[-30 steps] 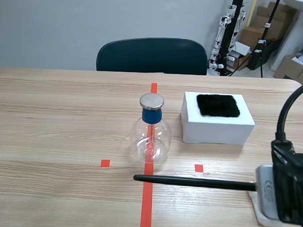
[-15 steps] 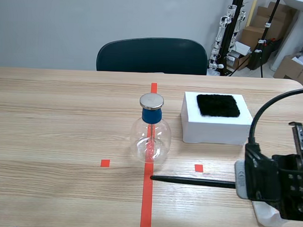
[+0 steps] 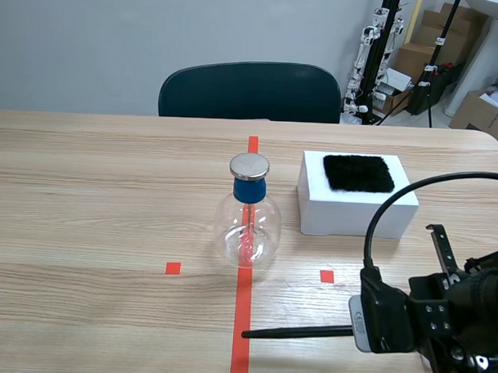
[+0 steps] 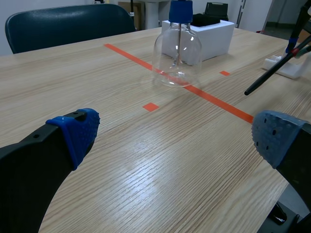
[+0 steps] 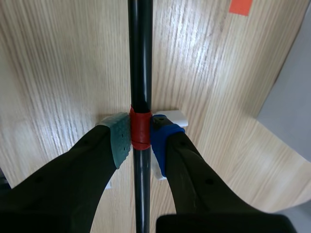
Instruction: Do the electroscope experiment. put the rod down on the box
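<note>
My right gripper (image 5: 141, 136) is shut on a black rod (image 5: 140, 58) at its red band, the pads pressed on either side. In the scene view the rod (image 3: 297, 331) sticks out leftward from the right arm, low over the table near the front, its tip close to the red tape line. The white box (image 3: 356, 205) with a black cloth pad (image 3: 358, 172) on top stands beyond, at right of centre. A glass flask electroscope (image 3: 247, 223) with a blue collar and metal cap stands on the tape line. My left gripper (image 4: 175, 138) is open over bare table, the flask (image 4: 178, 56) ahead of it.
A small white holder (image 5: 170, 119) lies on the table under the right gripper, and the white holder (image 4: 286, 68) also shows at the table's right edge in the left wrist view. A dark chair (image 3: 250, 90) stands behind the table. Boxes and stands fill the back right.
The right arm has swung down and rolled, and the rod has moved lower and toward the front of the table. Its tip pulled right, then held near the tape line. The left gripper stayed put.
</note>
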Robot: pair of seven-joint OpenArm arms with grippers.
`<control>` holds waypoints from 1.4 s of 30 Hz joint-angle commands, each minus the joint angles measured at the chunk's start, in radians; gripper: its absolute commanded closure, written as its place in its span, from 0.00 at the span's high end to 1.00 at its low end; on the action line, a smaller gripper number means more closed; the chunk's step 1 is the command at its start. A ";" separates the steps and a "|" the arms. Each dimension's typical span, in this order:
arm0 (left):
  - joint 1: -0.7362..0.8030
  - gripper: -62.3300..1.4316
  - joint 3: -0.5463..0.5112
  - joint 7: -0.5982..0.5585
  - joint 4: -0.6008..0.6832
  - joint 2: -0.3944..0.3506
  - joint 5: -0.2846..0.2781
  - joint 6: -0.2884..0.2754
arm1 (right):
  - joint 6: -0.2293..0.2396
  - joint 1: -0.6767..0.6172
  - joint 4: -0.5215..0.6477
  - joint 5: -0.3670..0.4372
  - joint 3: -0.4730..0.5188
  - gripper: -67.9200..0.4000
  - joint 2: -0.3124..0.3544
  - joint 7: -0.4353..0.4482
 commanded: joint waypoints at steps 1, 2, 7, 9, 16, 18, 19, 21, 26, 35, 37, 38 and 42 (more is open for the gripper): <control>0.005 1.00 -0.001 -0.050 0.011 -0.003 -0.010 -0.001 | -0.003 0.034 0.016 0.021 0.000 0.01 0.036 0.000; 0.005 1.00 -0.001 -0.050 0.011 -0.003 -0.010 -0.001 | -0.003 0.047 0.016 0.034 -0.014 0.01 0.044 0.000; 0.005 1.00 -0.001 -0.050 0.011 -0.003 -0.010 -0.001 | -0.003 0.095 0.003 0.056 -0.089 0.01 0.063 -0.001; 0.005 1.00 -0.001 -0.050 0.011 -0.003 -0.010 -0.001 | -0.003 0.117 -0.015 0.063 -0.119 0.01 0.063 -0.001; 0.005 1.00 -0.001 -0.050 0.011 -0.003 -0.010 -0.001 | -0.003 0.188 -0.092 0.127 -0.182 0.01 0.054 0.000; 0.005 1.00 -0.001 -0.050 0.011 -0.003 -0.010 -0.001 | -0.003 0.198 -0.109 0.135 -0.184 0.01 0.044 0.000; 0.005 1.00 -0.001 -0.050 0.011 -0.003 -0.010 -0.001 | -0.003 0.200 -0.117 0.135 -0.185 0.01 0.038 0.000; 0.005 1.00 -0.001 -0.050 0.011 -0.003 -0.010 -0.001 | -0.003 0.201 -0.125 0.135 -0.187 0.01 0.031 0.000; 0.005 1.00 -0.001 -0.050 0.011 -0.003 -0.010 -0.001 | -0.003 0.201 -0.131 0.135 -0.187 0.01 0.021 0.008; 0.005 1.00 -0.001 -0.050 0.011 -0.003 -0.010 -0.001 | -0.003 0.201 -0.158 0.135 -0.187 0.03 0.000 0.007; 0.005 1.00 -0.001 -0.050 0.011 -0.003 -0.010 -0.001 | -0.003 0.201 -0.164 0.135 -0.187 0.08 -0.002 0.007; 0.005 1.00 -0.001 -0.050 0.011 -0.003 -0.010 -0.001 | -0.003 0.201 -0.165 0.135 -0.188 0.12 -0.002 0.007; 0.005 1.00 -0.001 -0.050 0.011 -0.003 -0.010 -0.001 | -0.003 0.201 -0.165 0.135 -0.188 0.29 -0.002 0.007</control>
